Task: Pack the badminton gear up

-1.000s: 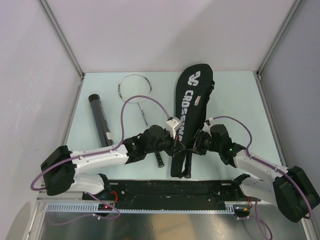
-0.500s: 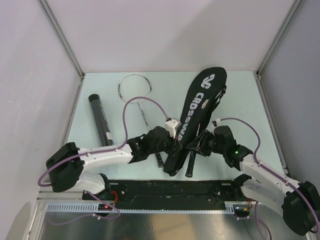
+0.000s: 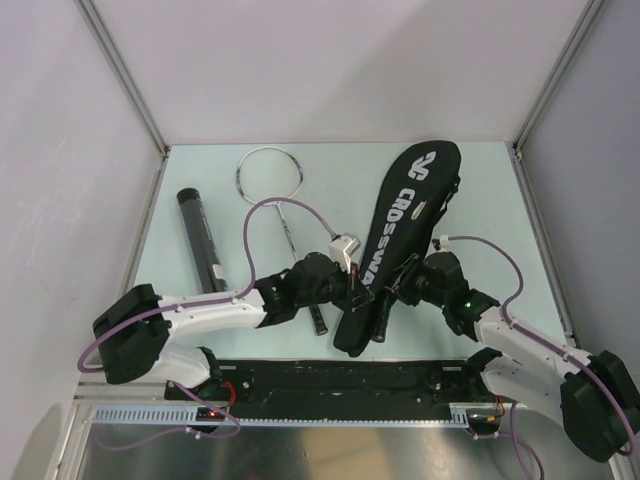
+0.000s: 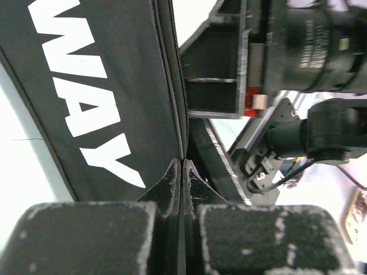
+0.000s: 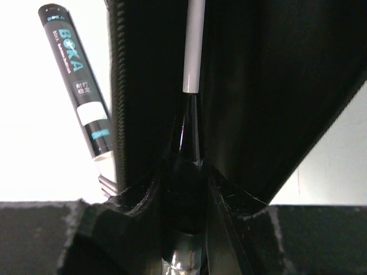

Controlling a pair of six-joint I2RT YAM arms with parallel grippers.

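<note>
White walls (image 3: 330, 70) are enclosing a pale green table (image 3: 340, 180). The left gripper (image 4: 182, 169) is pinching the bag (image 4: 103, 86); the right gripper (image 5: 189, 166), a racquet (image 5: 192, 46).

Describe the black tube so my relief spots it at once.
Start at the left edge of the table. The black tube lies alone there, left of the loose silver racquet. It is a straight cylinder with BOKA lettering, unlike the wide bag.
</note>
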